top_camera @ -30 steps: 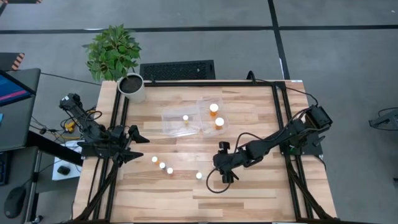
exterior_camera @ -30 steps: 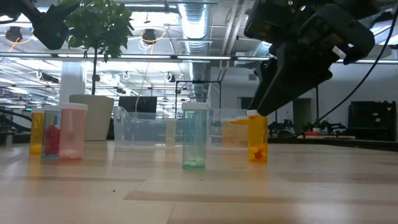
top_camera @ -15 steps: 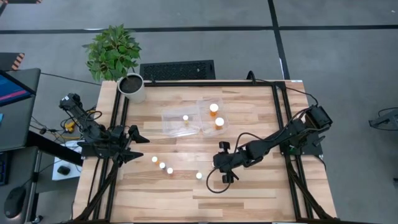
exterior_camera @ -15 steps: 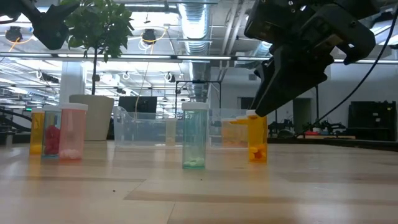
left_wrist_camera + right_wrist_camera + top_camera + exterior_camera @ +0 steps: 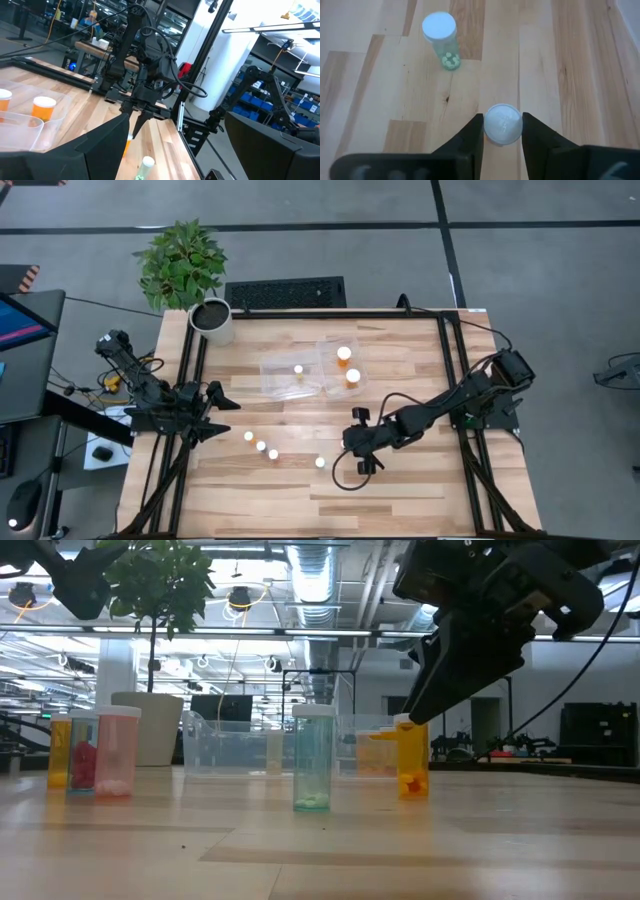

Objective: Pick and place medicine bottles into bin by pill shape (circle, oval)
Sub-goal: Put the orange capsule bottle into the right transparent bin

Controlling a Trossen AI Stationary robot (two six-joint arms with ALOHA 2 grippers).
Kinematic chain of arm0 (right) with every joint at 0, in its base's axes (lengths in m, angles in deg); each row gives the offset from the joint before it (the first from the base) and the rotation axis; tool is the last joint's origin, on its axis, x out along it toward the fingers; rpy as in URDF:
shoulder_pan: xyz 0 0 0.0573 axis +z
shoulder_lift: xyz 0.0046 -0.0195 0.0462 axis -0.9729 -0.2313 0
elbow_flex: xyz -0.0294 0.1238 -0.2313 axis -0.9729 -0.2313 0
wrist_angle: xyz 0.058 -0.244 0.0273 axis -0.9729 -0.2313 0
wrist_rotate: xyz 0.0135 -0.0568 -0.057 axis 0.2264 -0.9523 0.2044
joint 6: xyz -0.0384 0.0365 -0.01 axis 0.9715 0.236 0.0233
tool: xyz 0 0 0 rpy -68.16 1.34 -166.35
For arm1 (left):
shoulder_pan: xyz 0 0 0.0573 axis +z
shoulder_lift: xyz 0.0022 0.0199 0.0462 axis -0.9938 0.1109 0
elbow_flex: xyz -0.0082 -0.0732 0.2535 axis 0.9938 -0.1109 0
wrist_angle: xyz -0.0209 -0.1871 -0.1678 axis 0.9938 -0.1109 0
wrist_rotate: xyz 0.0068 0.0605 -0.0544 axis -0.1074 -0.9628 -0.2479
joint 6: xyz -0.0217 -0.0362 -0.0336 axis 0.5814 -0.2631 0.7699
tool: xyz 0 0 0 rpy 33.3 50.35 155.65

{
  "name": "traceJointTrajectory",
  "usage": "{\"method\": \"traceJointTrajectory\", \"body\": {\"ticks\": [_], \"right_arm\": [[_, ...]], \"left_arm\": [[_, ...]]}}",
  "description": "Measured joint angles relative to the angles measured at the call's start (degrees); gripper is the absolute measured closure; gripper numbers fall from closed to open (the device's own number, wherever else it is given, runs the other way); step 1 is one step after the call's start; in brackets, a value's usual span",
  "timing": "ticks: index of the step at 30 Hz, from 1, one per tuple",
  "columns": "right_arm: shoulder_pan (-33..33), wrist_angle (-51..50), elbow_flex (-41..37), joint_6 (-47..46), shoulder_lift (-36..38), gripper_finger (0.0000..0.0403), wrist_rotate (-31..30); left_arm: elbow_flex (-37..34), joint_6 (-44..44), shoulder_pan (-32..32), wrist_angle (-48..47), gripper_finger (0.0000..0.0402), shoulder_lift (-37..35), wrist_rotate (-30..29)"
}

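Lowest in the high view, the right pincer (image 5: 352, 448) stands at lower centre of the table (image 5: 400, 500), its fingers (image 5: 473, 134) pressed against both sides of an orange bottle's white cap (image 5: 503, 123) (a grip on it). A green bottle (image 5: 441, 37) stands near it. Left of these runs a row of bottles (image 5: 261, 446). At mid-left the left pincer (image 5: 226, 418) hangs wide open, holding nothing. Farthest up, the clear bin (image 5: 275, 365) holds three bottles.

We see a bench (image 5: 400, 360) of pale, matt wood planks. The bin (image 5: 290, 375) is clear glossy plastic. The medicine bottles (image 5: 313, 758) are translucent plastic with smooth white caps.
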Motion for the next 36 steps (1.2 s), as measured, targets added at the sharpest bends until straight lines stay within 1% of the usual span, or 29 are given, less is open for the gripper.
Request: {"method": "traceJointTrajectory", "body": {"ticks": [12,18,21,25,31,36], "right_arm": [[-0.9,-0.1,0.1,0.5,0.2,0.029,0.2],[-1.9,-1.3,1.3,1.9,1.5,0.0287,1.7],[-2.0,-1.9,3.1,3.3,2.0,0.0287,1.7],[-2.6,-5.1,5.6,5.5,2.9,0.0287,1.7],[-5.0,-10.6,9.2,10.3,6.8,0.0287,1.6],[-9.2,-11.5,10.5,14.0,12.2,0.0287,1.6]], "left_arm": [[0.0,0.3,0.0,0.0,0.0079,0.0,0.0],[0.0,0.4,0.0,0.0,0.0079,0.0,0.0],[0.0,0.2,0.0,0.0,0.0079,0.0,0.0],[0.0,0.2,0.0,-0.2,0.0079,0.0,0.0],[0.0,0.2,0.0,0.3,0.0079,0.0,0.0],[0.0,-0.4,0.0,0.5,0.0079,0.0,0.0]]}}
